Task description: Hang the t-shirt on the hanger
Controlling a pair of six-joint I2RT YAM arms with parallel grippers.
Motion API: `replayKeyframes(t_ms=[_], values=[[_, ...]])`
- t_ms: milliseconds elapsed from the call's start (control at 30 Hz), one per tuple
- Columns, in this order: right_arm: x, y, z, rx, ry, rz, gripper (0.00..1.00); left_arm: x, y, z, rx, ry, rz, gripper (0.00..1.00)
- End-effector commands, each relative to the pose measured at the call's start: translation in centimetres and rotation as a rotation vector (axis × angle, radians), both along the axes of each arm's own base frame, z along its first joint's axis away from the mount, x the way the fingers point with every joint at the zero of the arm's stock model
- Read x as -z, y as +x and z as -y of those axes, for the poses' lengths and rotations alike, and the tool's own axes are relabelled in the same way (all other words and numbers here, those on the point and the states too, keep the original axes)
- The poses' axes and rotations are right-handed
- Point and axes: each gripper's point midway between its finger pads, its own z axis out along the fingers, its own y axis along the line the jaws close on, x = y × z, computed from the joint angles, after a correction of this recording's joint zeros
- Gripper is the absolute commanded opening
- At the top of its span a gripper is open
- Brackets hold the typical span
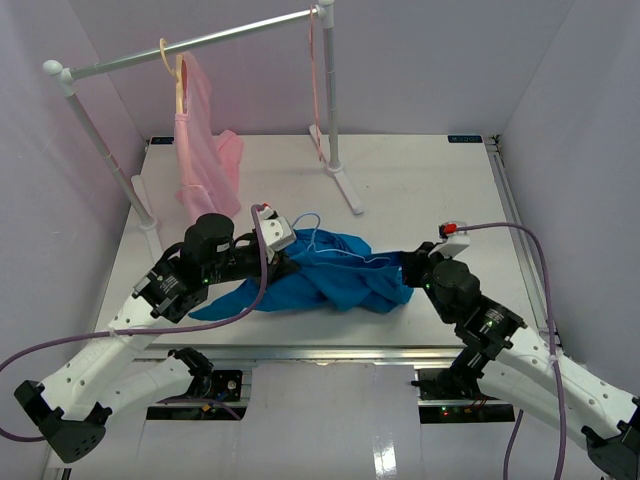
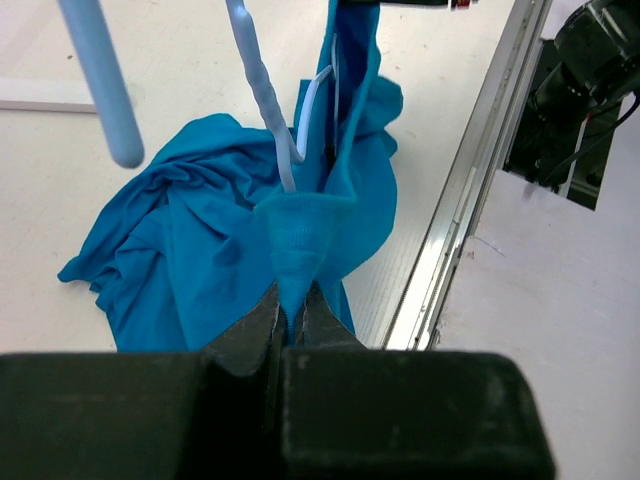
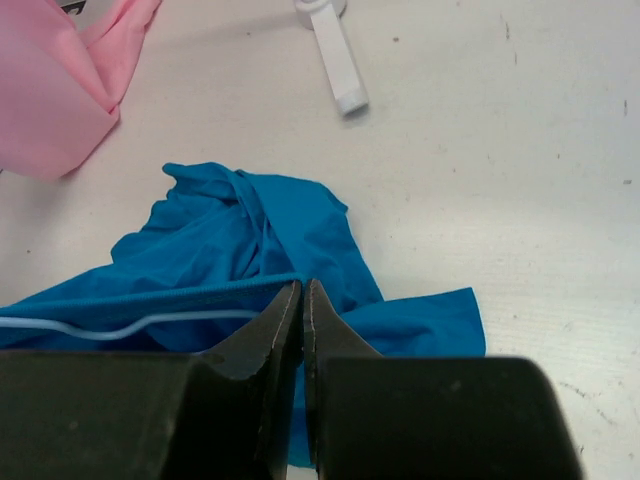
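Observation:
The bright blue t-shirt (image 1: 335,275) lies crumpled at the middle of the table. My left gripper (image 1: 289,258) is at its left end, and in the left wrist view it (image 2: 293,300) is shut on a ribbed fold of the t-shirt (image 2: 300,235). From the right, my right gripper (image 1: 405,270) is shut (image 3: 302,290) on the ribbed edge of the t-shirt (image 3: 230,240), which runs taut between the two grippers. The light-blue hanger (image 1: 312,228) pokes its hook out of the cloth by the left gripper. Its wire (image 2: 262,95) rises beside the held fold, and a length (image 3: 100,328) shows under the edge.
A clothes rack (image 1: 200,45) spans the back, its foot (image 1: 347,188) just behind the t-shirt. A pale pink garment (image 1: 205,150) hangs from a cream hanger (image 1: 178,70) at back left, and a thin pink hanger (image 1: 318,90) hangs by the right post. The table's metal front edge (image 2: 470,190) is close.

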Motion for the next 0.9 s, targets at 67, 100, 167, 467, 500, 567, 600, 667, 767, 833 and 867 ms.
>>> replayKeyframes(t_ms=[67,100,167,467,500,567,600,667,767,833,867], values=[[-7.4,0.0,-4.0,-0.281,-0.128,0.147,0.08,-0.5,-0.8,0.5,0.062,0.009,-0.026,0.00],[-8.0,-0.2,-4.6,-0.317,-0.132,0.153,0.08,0.0,-1.0,1.1,0.092,0.007,-0.059,0.00],[-9.5,-0.7,-6.3,-0.414,-0.144,0.147,0.08,0.6,-1.6,2.1,0.140,-0.010,-0.123,0.00],[-10.1,-6.5,-12.1,-0.899,-0.102,0.055,0.08,2.3,-2.7,3.3,0.214,-0.075,-0.167,0.00],[-9.3,-6.7,-12.2,-0.913,-0.114,0.035,0.08,2.6,-2.8,3.4,0.222,-0.071,-0.177,0.00],[-7.7,-6.6,-12.1,-0.913,-0.147,-0.002,0.08,3.2,-3.1,3.6,0.243,-0.067,-0.202,0.00],[-7.1,-6.2,-11.8,-0.888,-0.167,-0.013,0.08,3.4,-3.3,3.7,0.257,-0.068,-0.215,0.00],[-6.6,-5.6,-11.4,-0.852,-0.193,-0.020,0.10,3.4,-3.6,3.9,0.280,-0.075,-0.233,0.00],[-7.2,-5.6,-11.3,-0.853,-0.193,-0.003,0.21,3.2,-3.9,4.0,0.290,-0.087,-0.239,0.00],[-8.2,-5.9,-11.2,-0.863,-0.183,0.015,0.29,2.9,-3.9,4.0,0.290,-0.093,-0.239,0.00],[-8.6,-6.0,-11.1,-0.863,-0.181,0.022,0.35,2.9,-4.0,4.0,0.295,-0.096,-0.240,0.00]])
